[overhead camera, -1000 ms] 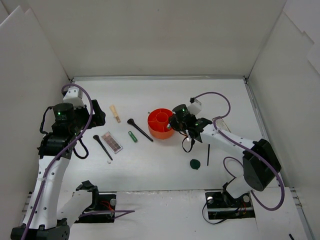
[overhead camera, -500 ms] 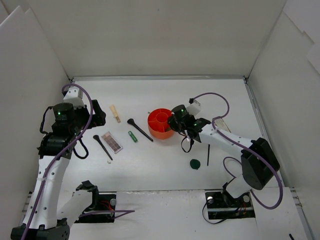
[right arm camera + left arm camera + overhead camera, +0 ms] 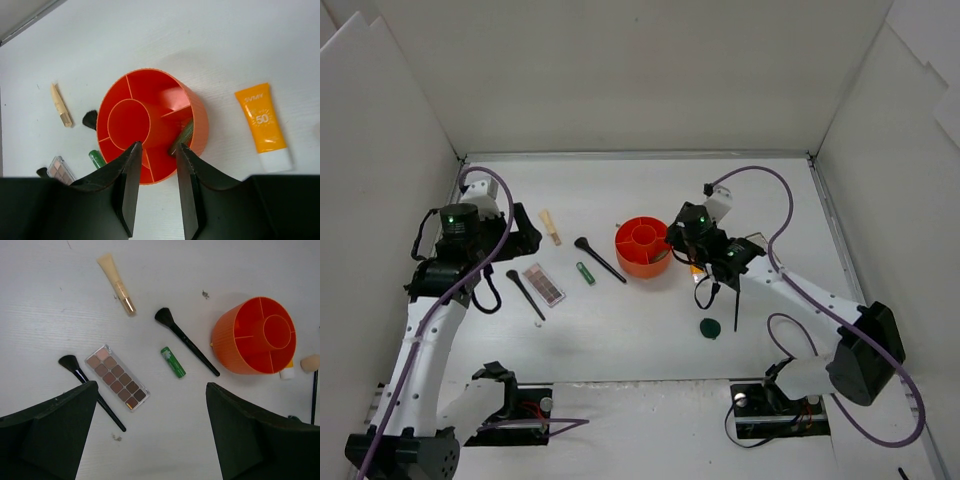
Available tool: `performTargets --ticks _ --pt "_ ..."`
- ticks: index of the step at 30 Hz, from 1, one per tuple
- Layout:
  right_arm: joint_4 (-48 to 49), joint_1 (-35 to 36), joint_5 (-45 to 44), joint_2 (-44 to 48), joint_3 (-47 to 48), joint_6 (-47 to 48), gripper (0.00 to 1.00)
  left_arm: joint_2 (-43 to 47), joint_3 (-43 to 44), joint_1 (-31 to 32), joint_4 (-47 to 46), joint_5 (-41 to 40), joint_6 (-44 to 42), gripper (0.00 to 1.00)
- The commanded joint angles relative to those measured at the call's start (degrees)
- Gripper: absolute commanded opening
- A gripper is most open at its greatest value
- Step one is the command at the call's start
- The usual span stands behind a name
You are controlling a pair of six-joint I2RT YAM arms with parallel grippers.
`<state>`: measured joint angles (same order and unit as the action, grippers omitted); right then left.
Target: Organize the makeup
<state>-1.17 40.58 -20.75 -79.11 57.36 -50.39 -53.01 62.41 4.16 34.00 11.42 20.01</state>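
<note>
My right gripper (image 3: 158,146) hovers over the near rim of the red-orange holder (image 3: 120,85), open with nothing between its fingers. A green tube (image 3: 182,136) leans inside one of the holder's outer compartments. The orange tube (image 3: 263,125) lies to the holder's right. My left gripper (image 3: 151,387) hangs wide open and empty above the table. Below it lie the eyeshadow palette (image 3: 117,377), a second green tube (image 3: 173,362), two black brushes (image 3: 186,342) (image 3: 90,390) and the beige stick (image 3: 116,283). The dark green compact (image 3: 711,327) and a thin black brush (image 3: 736,300) lie nearer the right arm.
A beige sponge (image 3: 310,362) sits right of the holder (image 3: 642,247). White walls enclose the table on three sides. The right arm's purple cable loops above the holder's right side.
The right gripper has opened a little and risen slightly beside the holder. The left arm has shifted slightly right, and its jaws have narrowed a touch.
</note>
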Motion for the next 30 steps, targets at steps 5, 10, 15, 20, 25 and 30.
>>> performTargets --ticks 5,10,15,20,25,30 --pt "-2.0 0.2 -4.5 10.5 1.4 17.2 0.33 -6.7 -3.5 6.3 -1.7 3.6 6.2 0.75" --pt "-3.5 0.2 -7.0 17.0 -2.6 20.4 0.34 -12.9 -6.3 13.8 -7.4 -0.8 14.0 0.73" --pt "-4.0 -0.1 -7.2 21.4 -5.9 20.9 0.34 -22.8 -3.9 18.1 -8.4 -6.8 19.3 0.68" --pt "-4.4 -0.3 -7.7 25.0 -9.1 20.9 0.34 -29.3 -0.8 18.6 -7.5 -11.2 24.9 0.58" --pt "-4.5 -0.8 -8.6 27.0 -11.6 20.9 0.35 -35.7 2.4 18.6 -7.0 -13.4 27.4 0.54" --pt "-4.5 -1.1 -8.5 28.3 -12.9 20.9 0.35 -41.4 5.1 18.6 -7.2 -12.7 28.8 0.54"
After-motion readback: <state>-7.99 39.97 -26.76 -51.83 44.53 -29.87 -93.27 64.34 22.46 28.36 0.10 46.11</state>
